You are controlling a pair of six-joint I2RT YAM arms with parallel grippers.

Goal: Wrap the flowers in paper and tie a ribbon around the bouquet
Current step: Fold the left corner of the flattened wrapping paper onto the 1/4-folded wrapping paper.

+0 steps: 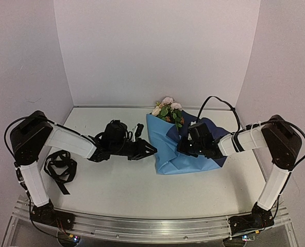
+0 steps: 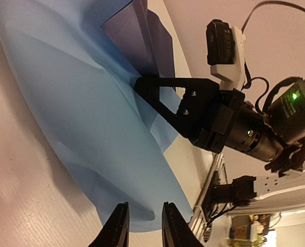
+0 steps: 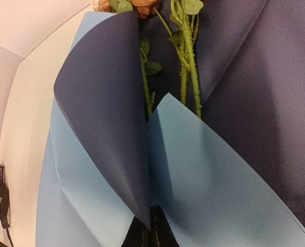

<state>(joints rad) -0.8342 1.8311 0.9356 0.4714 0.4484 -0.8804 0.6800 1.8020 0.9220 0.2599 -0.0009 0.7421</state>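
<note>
Paper (image 1: pixel 165 152) lies on the counter (image 1: pixel 116 190), partly folded around the flowers (image 1: pixel 167 107); ribbon (image 1: pixel 60 167) is heaped far left. Left wrist view: left hand (image 2: pixel 145 207) is narrowly parted at the paper's edge, clamping nothing. Right wrist view: right hand (image 3: pixel 150 234) is closed, pinching the paper's flaps below the flowers' stems.

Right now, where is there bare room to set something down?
Free: near strip of the white table between the arm bases, and its far-left corner. Crowded: creased light blue paper sheet, pale rose bunch, left gripper and right gripper mid-right; black fabric ribbon at left.
</note>
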